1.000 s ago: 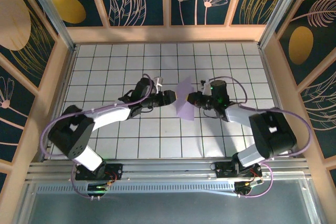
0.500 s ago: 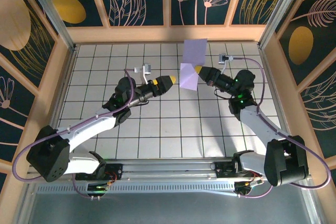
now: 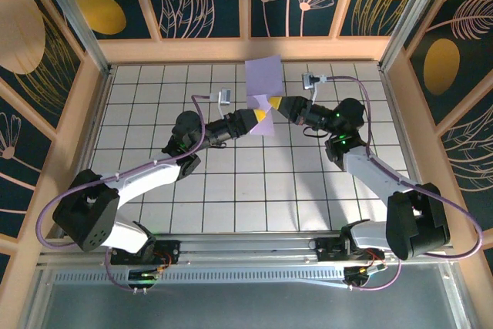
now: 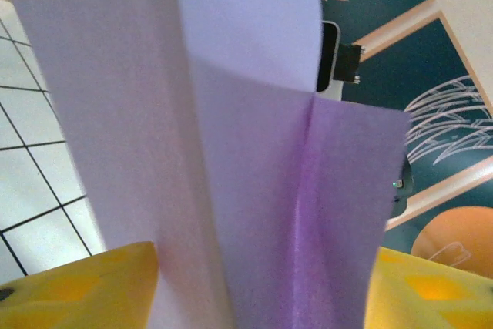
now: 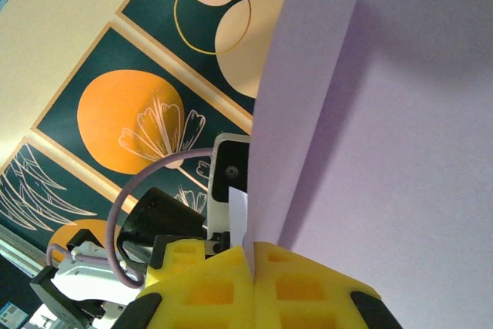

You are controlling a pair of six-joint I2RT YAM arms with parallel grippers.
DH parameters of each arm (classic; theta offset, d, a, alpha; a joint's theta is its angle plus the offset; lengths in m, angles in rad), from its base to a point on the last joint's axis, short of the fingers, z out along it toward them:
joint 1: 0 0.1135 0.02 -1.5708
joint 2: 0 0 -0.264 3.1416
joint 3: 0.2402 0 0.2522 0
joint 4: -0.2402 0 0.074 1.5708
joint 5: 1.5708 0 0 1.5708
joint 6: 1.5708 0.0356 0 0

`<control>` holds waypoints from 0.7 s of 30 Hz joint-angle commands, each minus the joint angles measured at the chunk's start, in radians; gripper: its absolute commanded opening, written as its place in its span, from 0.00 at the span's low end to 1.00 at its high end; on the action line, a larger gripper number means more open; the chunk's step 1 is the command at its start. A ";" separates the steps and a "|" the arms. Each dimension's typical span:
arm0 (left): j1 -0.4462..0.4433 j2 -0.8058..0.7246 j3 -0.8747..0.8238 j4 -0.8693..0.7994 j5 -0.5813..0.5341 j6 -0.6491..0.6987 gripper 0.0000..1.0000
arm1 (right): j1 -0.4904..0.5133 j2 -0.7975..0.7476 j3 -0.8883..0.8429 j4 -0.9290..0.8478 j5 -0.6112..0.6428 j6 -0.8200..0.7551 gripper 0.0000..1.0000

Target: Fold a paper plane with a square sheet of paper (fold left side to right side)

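Lavender square sheet of paper (image 3: 263, 78) stands raised above the tabletop (image 3: 231, 190), pinched by the right claw (image 3: 277, 105), seemingly so the open left claw (image 3: 262, 115) can straddle its fold.

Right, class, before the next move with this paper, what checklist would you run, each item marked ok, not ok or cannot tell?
1. Grip of right jaws on paper: ok, shut on it.
2. Grip of left jaws on paper: not ok, they stand apart around it.
3. Paper lifted off table: ok.
4. A crease showing in paper: ok, left wrist view.
5. Edges lined up: cannot tell.
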 commanded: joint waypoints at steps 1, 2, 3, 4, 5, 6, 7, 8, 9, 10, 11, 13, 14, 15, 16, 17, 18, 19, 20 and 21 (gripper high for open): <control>0.005 -0.022 0.024 0.072 0.027 -0.001 0.55 | 0.003 0.002 0.020 0.042 -0.020 -0.001 0.00; 0.006 -0.025 0.024 0.069 0.024 0.001 0.52 | 0.002 0.003 0.018 0.043 -0.020 -0.001 0.00; 0.005 -0.029 0.023 0.061 0.022 0.004 0.48 | 0.002 0.002 0.017 0.041 -0.022 -0.001 0.00; 0.005 -0.032 0.023 0.052 0.018 0.009 0.45 | 0.003 0.002 0.017 0.041 -0.022 -0.002 0.00; 0.005 -0.035 0.023 0.044 0.015 0.013 0.43 | 0.002 0.002 0.015 0.040 -0.023 -0.002 0.00; 0.006 -0.038 0.023 0.036 0.013 0.018 0.40 | 0.001 0.001 0.015 0.041 -0.024 -0.001 0.00; 0.006 -0.041 0.023 0.027 0.009 0.023 0.37 | 0.000 0.000 0.014 0.041 -0.024 -0.002 0.00; 0.006 -0.043 0.024 0.022 0.008 0.026 0.35 | 0.000 0.000 0.014 0.041 -0.024 -0.002 0.00; 0.006 -0.044 0.024 0.018 0.009 0.027 0.32 | 0.000 0.000 0.012 0.041 -0.025 -0.002 0.00; 0.006 -0.046 0.024 0.014 0.008 0.030 0.29 | -0.003 -0.001 0.010 0.040 -0.024 -0.002 0.00; 0.007 -0.048 0.023 0.010 0.007 0.033 0.24 | -0.003 -0.001 0.008 0.039 -0.025 -0.002 0.00; 0.006 -0.050 0.024 -0.006 0.003 0.040 0.20 | -0.005 -0.004 0.003 0.039 -0.024 -0.002 0.04; 0.005 -0.052 0.025 -0.016 0.002 0.045 0.18 | -0.008 -0.007 0.000 0.037 -0.022 -0.002 0.06; 0.005 -0.054 0.025 -0.026 0.000 0.050 0.15 | -0.011 -0.008 -0.003 0.036 -0.021 -0.004 0.08; 0.006 -0.057 0.022 -0.035 -0.001 0.054 0.13 | -0.014 -0.013 -0.006 0.031 -0.020 -0.005 0.11; 0.006 -0.058 0.023 -0.040 -0.002 0.057 0.12 | -0.017 -0.017 -0.008 0.026 -0.018 -0.010 0.14; 0.006 -0.060 0.023 -0.049 -0.004 0.062 0.09 | -0.022 -0.023 -0.010 0.011 -0.015 -0.019 0.16; 0.006 -0.063 0.023 -0.065 -0.008 0.069 0.07 | -0.024 -0.031 -0.011 -0.008 -0.013 -0.035 0.19; 0.006 -0.069 0.025 -0.083 -0.010 0.078 0.05 | -0.028 -0.040 -0.011 -0.031 -0.009 -0.052 0.22; 0.005 -0.073 0.028 -0.109 -0.015 0.093 0.03 | -0.034 -0.051 -0.011 -0.066 -0.002 -0.076 0.25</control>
